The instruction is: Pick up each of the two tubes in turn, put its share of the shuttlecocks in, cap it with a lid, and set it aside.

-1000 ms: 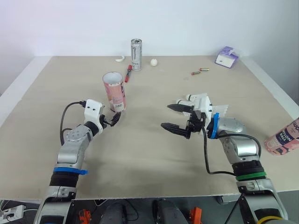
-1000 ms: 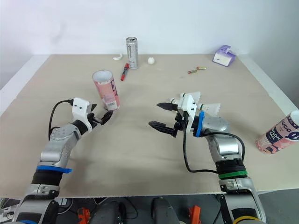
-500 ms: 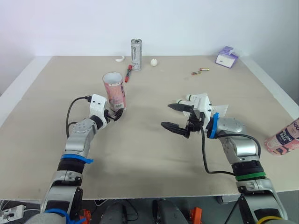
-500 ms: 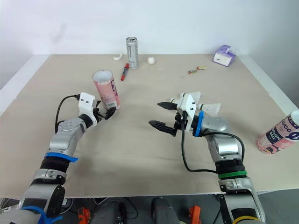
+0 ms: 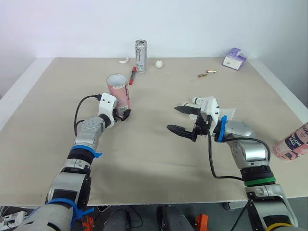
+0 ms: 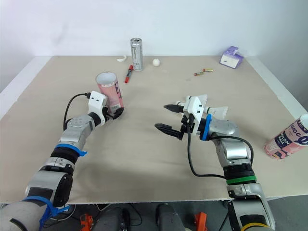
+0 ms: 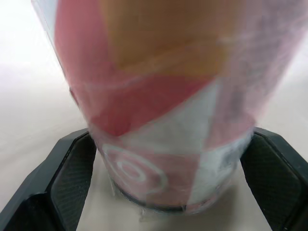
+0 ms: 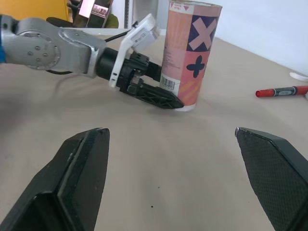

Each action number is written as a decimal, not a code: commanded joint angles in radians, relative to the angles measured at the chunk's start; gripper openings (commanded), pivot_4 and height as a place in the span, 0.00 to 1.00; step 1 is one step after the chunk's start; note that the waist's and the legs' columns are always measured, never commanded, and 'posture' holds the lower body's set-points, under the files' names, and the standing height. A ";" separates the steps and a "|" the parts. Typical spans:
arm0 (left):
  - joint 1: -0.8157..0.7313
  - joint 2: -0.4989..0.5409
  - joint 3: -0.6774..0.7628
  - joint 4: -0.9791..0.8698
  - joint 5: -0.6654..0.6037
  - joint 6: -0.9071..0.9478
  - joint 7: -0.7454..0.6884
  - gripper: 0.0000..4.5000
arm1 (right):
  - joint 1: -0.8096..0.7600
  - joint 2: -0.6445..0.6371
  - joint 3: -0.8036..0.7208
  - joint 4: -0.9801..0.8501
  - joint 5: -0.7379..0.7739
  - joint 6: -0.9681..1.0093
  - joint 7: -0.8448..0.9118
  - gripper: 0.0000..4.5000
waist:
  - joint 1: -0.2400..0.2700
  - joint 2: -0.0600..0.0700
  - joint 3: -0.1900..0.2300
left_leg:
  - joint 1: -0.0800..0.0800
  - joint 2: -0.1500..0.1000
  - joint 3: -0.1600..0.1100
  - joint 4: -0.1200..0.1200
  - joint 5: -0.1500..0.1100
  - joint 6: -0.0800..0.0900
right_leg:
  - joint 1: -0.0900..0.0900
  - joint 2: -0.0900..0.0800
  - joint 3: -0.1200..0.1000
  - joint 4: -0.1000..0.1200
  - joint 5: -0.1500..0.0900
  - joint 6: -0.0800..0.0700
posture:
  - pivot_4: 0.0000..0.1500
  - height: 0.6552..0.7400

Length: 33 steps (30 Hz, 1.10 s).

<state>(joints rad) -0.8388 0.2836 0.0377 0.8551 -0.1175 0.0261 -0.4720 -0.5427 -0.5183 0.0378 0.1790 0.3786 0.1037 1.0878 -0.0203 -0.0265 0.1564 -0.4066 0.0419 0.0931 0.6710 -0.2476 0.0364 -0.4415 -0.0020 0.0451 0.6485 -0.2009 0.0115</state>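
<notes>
A pink patterned tube (image 5: 118, 91) stands upright and uncapped on the table at the left. My left gripper (image 5: 123, 115) is at its base, open, with one finger (image 7: 72, 178) on each side of the tube (image 7: 163, 106); I cannot tell whether they touch it. My right gripper (image 5: 172, 118) hovers open and empty over the middle of the table, pointing toward the tube (image 8: 190, 53). White shuttlecocks (image 5: 208, 101) lie just behind my right gripper. A second pink tube (image 5: 291, 141) stands upright at the table's right edge.
Along the back stand a drink can (image 5: 140, 56), a red marker (image 5: 132, 75), a small white curved piece (image 5: 123, 60), a white ball (image 5: 158, 63), two batteries (image 5: 206, 73) and a purple packet (image 5: 234, 58).
My left arm has reached forward, bringing its gripper from short of the tube to astride its base. The right gripper has barely moved.
</notes>
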 commanded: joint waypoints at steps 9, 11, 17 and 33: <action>-0.146 -0.020 0.009 0.204 0.029 -0.128 -0.023 1.00 | -0.009 -0.020 -0.028 -0.050 0.006 0.000 0.000 0.99 | 0.000 0.000 0.000 | 0.000 -0.004 0.000 0.000 0.000 0.000 | 0.000 -0.001 0.000 0.000 0.000 0.001 | 1.00 1.00; -0.163 -0.019 0.013 0.232 0.033 -0.136 -0.023 1.00 | -0.004 -0.023 -0.030 -0.054 0.007 0.001 -0.002 0.99 | 0.000 0.000 0.000 | -0.001 -0.004 -0.001 0.000 0.000 0.000 | 0.000 -0.001 0.000 0.000 -0.001 0.001 | 1.00 1.00; -0.189 -0.023 0.022 0.286 0.032 -0.152 -0.036 0.95 | 0.009 -0.027 -0.031 -0.072 0.009 0.008 -0.008 1.00 | 0.000 0.000 0.000 | -0.001 -0.005 -0.001 0.000 0.000 0.000 | 0.000 -0.002 -0.001 0.000 -0.001 0.001 | 1.00 1.00; -0.141 0.016 0.007 0.240 0.058 -0.259 -0.111 0.68 | 0.036 -0.038 -0.038 -0.108 0.016 0.017 -0.011 1.00 | 0.000 0.000 0.000 | -0.001 -0.005 -0.001 0.000 0.000 0.000 | 0.000 -0.003 -0.001 0.000 -0.001 0.002 | 1.00 1.00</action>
<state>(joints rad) -0.9767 0.2809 0.0494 1.1428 -0.0735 -0.1929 -0.5593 -0.5086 -0.5429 0.0335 0.1185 0.3794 0.1217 1.0827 -0.0207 -0.0267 0.1565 -0.4077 0.0366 0.0920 0.6708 -0.2478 0.0364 -0.4416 -0.0045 0.0446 0.6486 -0.2019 0.0132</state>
